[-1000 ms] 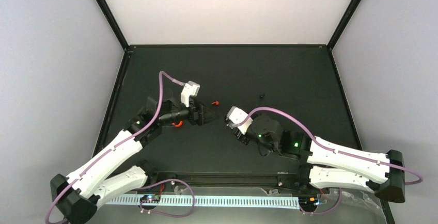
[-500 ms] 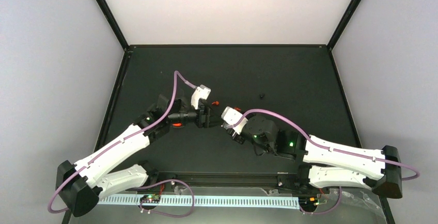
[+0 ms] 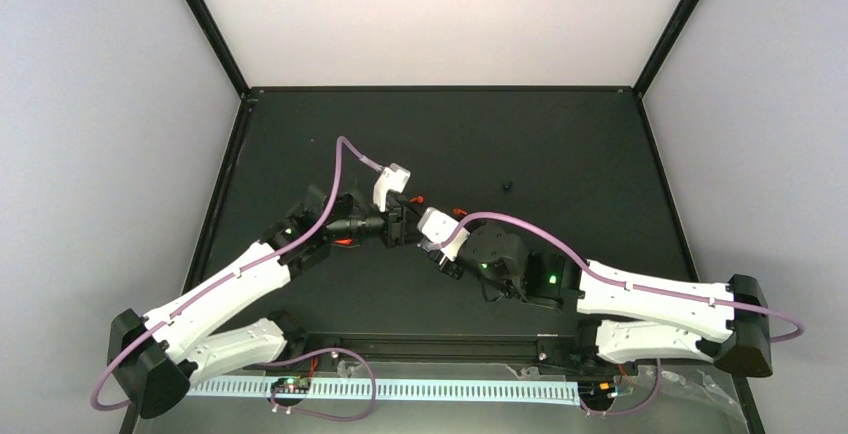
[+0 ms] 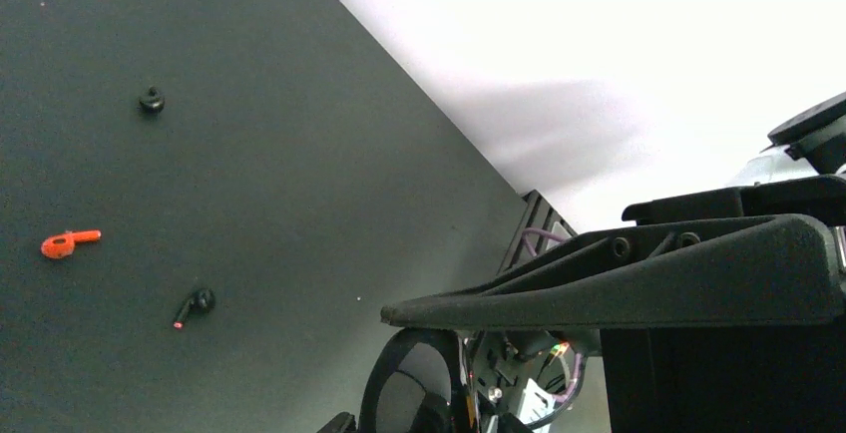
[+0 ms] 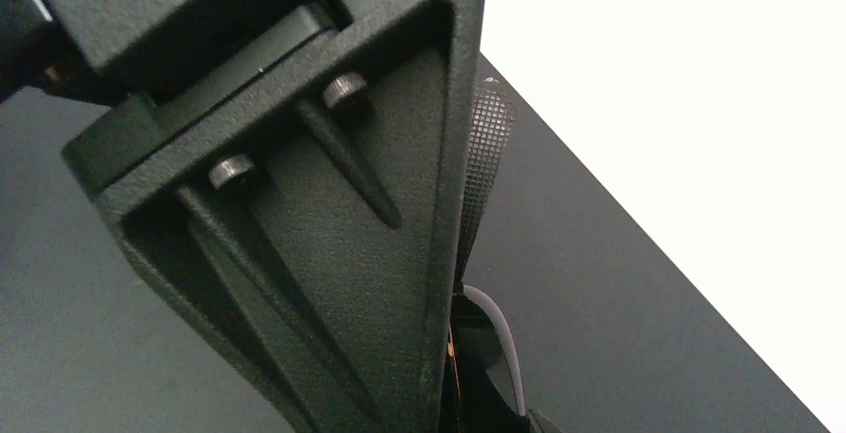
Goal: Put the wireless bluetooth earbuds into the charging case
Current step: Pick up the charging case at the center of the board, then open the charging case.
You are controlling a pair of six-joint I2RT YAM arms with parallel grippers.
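Observation:
My two grippers meet tip to tip above the middle of the table. The charging case (image 4: 414, 383) hangs there off the table, a dark glossy round face with an orange seam, and my right gripper (image 3: 432, 244) is shut on it. My left gripper (image 4: 359, 368) has its jaws round the case. Its upper finger (image 4: 599, 283) rests on the case's top, and the lower contact is cut off. In the right wrist view the case (image 5: 489, 363) sits against a black ribbed finger (image 5: 299, 233). One red-orange earbud (image 4: 70, 243) lies on the mat just beyond the grippers (image 3: 417, 199).
A black earbud-shaped piece with a red tip (image 4: 195, 303) lies near the orange one. A small black lump (image 3: 507, 185) sits farther back right. Another red-orange bit (image 3: 343, 242) shows beside my left forearm. Black frame rails edge the mat.
The right arm has reached left and the left gripper right until they meet. The left jaws have narrowed round the case. The things on the mat have not moved.

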